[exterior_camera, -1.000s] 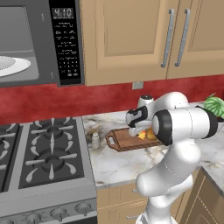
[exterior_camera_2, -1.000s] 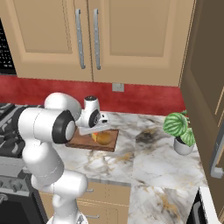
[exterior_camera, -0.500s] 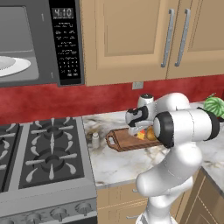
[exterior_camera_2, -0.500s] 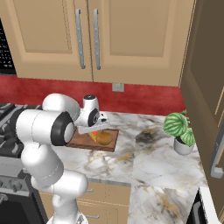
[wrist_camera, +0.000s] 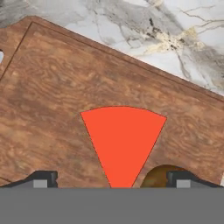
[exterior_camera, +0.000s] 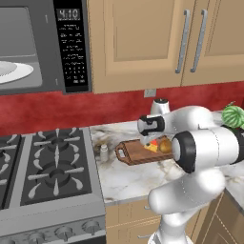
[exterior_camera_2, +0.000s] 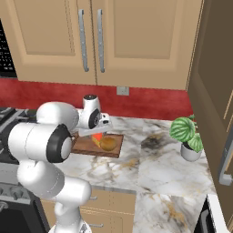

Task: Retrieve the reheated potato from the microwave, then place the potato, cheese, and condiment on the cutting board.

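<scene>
Gripper (wrist_camera: 112,181) hangs low over the cutting board (wrist_camera: 57,96), jaws spread wide and holding nothing; its two dark tips stand apart on either side of the cheese (wrist_camera: 122,140). In the hand view the cheese lies flat on the board as a red-orange wedge, narrow end toward the gripper. The potato (wrist_camera: 159,176) sits on the board just beside the wedge, partly hidden behind one tip. From the left base view, the board (exterior_camera: 136,152) rests on the marble counter (exterior_camera: 124,178) to the right of the stove (exterior_camera: 47,167), looped handle toward the stove, with the cheese (exterior_camera: 152,146) and potato (exterior_camera: 165,146) on its far end under the hand. The condiment (exterior_camera: 103,152) stands upright on the counter between stove and board handle, off the board. The microwave (exterior_camera: 43,45) hangs above the stove, door shut, white plate (exterior_camera: 12,71) inside. From the right base view the potato (exterior_camera_2: 108,143) and cheese (exterior_camera_2: 97,136) lie side by side on the board (exterior_camera_2: 91,148); a potted plant (exterior_camera_2: 186,134) stands well apart.
</scene>
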Available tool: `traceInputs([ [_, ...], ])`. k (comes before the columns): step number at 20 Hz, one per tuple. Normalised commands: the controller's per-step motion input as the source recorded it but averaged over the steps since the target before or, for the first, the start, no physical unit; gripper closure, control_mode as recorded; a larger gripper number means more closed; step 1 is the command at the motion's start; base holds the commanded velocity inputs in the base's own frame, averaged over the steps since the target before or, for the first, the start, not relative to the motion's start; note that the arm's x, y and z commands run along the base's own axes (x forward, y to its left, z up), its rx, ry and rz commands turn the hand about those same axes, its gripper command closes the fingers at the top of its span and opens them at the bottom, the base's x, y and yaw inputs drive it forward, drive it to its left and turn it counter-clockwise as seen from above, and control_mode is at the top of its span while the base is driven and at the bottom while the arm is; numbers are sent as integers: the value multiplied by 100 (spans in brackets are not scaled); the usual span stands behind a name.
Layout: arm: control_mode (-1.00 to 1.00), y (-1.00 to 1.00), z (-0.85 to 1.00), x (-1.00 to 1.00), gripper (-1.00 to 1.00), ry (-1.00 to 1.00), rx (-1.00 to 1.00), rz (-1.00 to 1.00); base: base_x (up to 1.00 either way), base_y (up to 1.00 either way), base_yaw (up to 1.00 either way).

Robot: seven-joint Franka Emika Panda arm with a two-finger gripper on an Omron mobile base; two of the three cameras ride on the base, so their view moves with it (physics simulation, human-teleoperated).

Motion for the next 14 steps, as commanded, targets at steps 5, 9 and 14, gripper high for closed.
traceInputs([
  [5,-100,41,-4,-43,-100,-6,0,-12,0,0,0],
  [9,-100,36,13,-21,-100,-3,0,-9,0,0,0],
  [14,-100,42,22,-26,-100,0,0,-4,0,0,0],
])
